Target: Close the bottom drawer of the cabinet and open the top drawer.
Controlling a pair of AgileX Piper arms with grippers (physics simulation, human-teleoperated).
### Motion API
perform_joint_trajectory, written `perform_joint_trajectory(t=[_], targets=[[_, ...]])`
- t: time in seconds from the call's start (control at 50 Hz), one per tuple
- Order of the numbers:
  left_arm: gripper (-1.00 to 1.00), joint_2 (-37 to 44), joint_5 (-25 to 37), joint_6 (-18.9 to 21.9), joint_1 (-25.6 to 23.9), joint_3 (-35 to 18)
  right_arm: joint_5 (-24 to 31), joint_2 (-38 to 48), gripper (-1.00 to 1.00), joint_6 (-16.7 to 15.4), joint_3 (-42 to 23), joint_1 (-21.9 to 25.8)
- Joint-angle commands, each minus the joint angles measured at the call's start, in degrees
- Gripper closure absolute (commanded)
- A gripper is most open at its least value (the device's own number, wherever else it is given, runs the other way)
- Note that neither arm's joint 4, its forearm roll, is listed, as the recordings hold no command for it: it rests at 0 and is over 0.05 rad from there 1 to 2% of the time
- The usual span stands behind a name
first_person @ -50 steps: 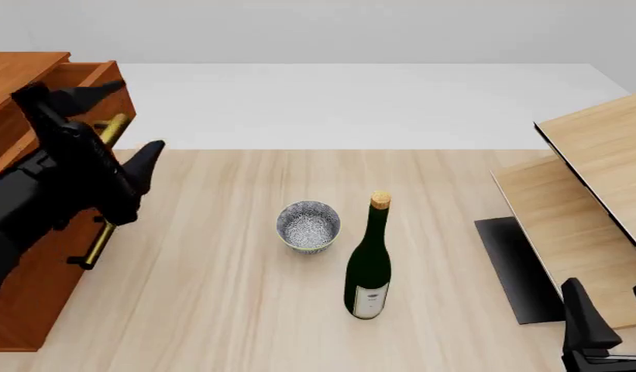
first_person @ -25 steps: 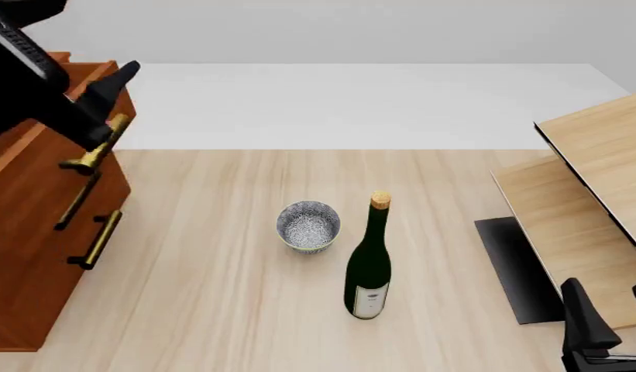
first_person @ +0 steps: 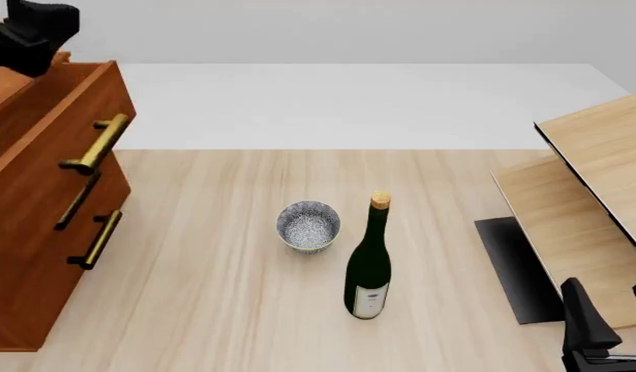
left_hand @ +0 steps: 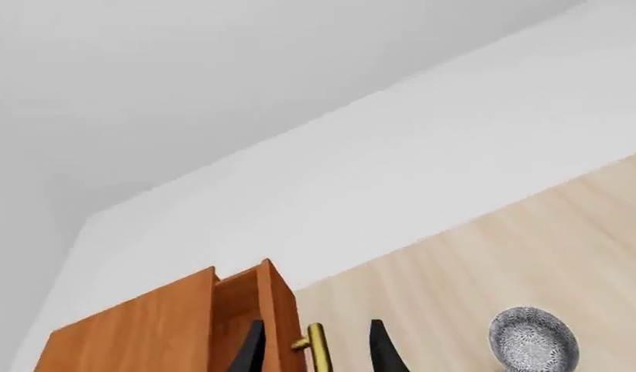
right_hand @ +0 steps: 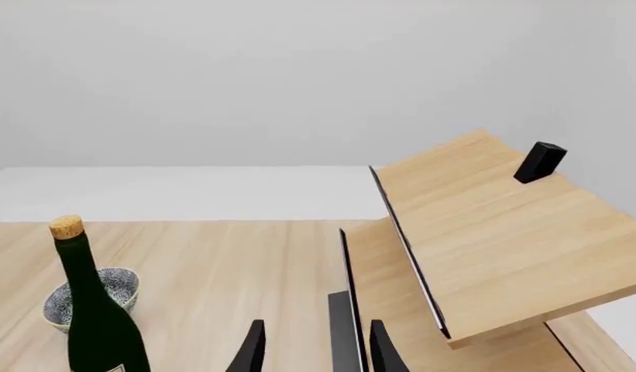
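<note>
Lifting away, the left gripper (left_hand: 314,353) (fingers apart) is leaving the top drawer (first_person: 60,128) open; the right gripper (right_hand: 314,349) is idling, fingers apart.

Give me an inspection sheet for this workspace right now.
Surface: light wood table, white beyond.
Job's things: cabinet; top drawer pulled out; bottom drawer flush.
Clutter: bowl, corked bottle standing, pale boards, black mat.
Grippers: left gripper raised by the top drawer's handle, jaws apart, holding nothing; right gripper open, low.
Cables: nothing seen.
Surroundings: plain grey wall.
</note>
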Motion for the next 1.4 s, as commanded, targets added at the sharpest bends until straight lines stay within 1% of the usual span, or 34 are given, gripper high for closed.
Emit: perform_joint_trajectory(t=[0.02, 0.04, 0.1, 0.14, 0.16, 0.22, 0.26, 0.32, 0.36, 0.4, 0.42, 0.44, 0.54, 0.58, 0.72, 0.98, 1.12, 1.14, 1.18, 1.4], targets=[[-1.00, 2.6, 8.1, -10.3, 4.3, -5.6, -0.1, 0.0, -1.00, -0.1, 0.0, 0.0], [-1.00, 2.3, 8.0, -9.4, 5.2, -5.6, -0.1, 0.0, -1.00, -0.1, 0.0, 0.0], [-1.00, 3.1, 9.4, -11.6, 5.1, -6.2, 0.0, -0.1, -1.00, -0.2, 0.0, 0.0], [-1.00, 2.5, 9.1, -11.2, 5.6, -5.5, 0.0, -0.1, -1.00, -0.2, 0.0, 0.0], [-1.00, 3.1, 9.9, -12.5, 5.3, -5.1, 0.0, -0.1, -1.00, -0.2, 0.0, 0.0], [-1.00, 3.5, 10.4, -14.3, 5.1, -4.3, 0.0, -0.2, -1.00, -0.2, 0.0, 0.0], [-1.00, 3.3, 10.1, -14.4, 5.4, -3.5, 0.1, -0.2, -1.00, -0.3, 0.0, 0.0], [-1.00, 3.5, 10.2, -15.5, 5.9, -3.1, 0.1, -0.2, -1.00, -0.3, 0.0, 0.1], [-1.00, 3.3, 9.8, -15.4, 7.3, -2.5, 0.1, -0.2, -1.00, -0.3, 0.0, 0.1], [-1.00, 3.4, 9.6, -15.4, 7.4, -2.1, 0.1, -0.2, -1.00, -0.3, 0.0, 0.0], [-1.00, 3.4, 9.5, -16.4, 9.1, -1.6, 0.1, -0.2, -1.00, -0.4, 0.0, 0.0], [-1.00, 3.2, 9.1, -15.5, 8.9, -1.2, 0.1, -0.2, -1.00, -0.4, 0.0, 0.0], [-1.00, 3.2, 8.9, -16.2, 9.3, 0.0, 0.1, -0.2, -1.00, -0.5, 0.0, 0.1], [-1.00, 2.9, 8.5, -16.0, 11.0, 0.9, 0.1, -0.2, -1.00, -0.5, 0.0, 0.2], [-1.00, 2.5, 7.7, -15.2, 13.3, 1.4, 0.1, -0.2, -1.00, -0.6, 0.0, 0.2], [-1.00, 3.0, 5.4, -15.5, 14.9, 5.3, 0.1, -0.2, -1.00, -0.8, 0.1, 0.2], [-1.00, 3.4, 4.8, -16.3, 14.8, 6.7, 0.1, -0.2, -1.00, -0.8, 0.1, 0.1], [-1.00, 3.7, 4.8, -17.0, 15.1, 7.0, 0.1, -0.2, -1.00, -0.8, 0.1, 0.1], [-1.00, 3.5, 4.5, -16.8, 14.9, 7.2, 0.1, -0.2, -1.00, -0.8, 0.1, 0.1], [-1.00, 3.7, 3.5, -19.2, 15.0, 10.4, 0.1, -0.2, -1.00, -0.8, 0.1, 0.2]])
